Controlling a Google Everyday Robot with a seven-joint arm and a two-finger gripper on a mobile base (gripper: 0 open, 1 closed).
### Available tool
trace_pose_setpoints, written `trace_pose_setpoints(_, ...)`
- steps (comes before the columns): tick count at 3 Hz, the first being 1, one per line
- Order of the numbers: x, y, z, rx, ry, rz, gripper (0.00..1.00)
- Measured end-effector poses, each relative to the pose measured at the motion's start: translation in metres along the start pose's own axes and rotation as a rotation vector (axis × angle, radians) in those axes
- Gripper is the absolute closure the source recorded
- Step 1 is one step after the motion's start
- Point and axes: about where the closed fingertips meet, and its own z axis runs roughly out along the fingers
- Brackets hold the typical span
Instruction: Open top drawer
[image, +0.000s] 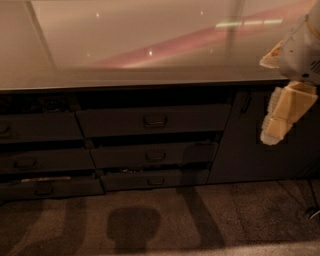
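gripper (274, 131) hangs at rt, in front of cabinet door (240, 150), well apart from top drawer (115, 121); grip state: open. 2 drawers (125, 156) below it, countertop (125, 45) above.

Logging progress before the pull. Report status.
Gripper far right, in front of the cabinet door. Top drawer untouched, handle free. Nothing blocking the handle.
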Motion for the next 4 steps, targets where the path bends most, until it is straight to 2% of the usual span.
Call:
trace_pose_setpoints(1, -0.050, 0.000, 0.030, -0.029, 0.008, -0.118, 0.00)
trace_pose_setpoints(2, -0.097, 0.020, 0.053, -0.071, 0.008, -0.244, 0.00)
trace_pose_setpoints(3, -0.132, 0.049, 0.071, -0.122, 0.007, -0.356, 0.00)
trace_pose_setpoints(4, -0.134, 0.050, 0.070, -0.105, 0.006, -0.371, 0.00)
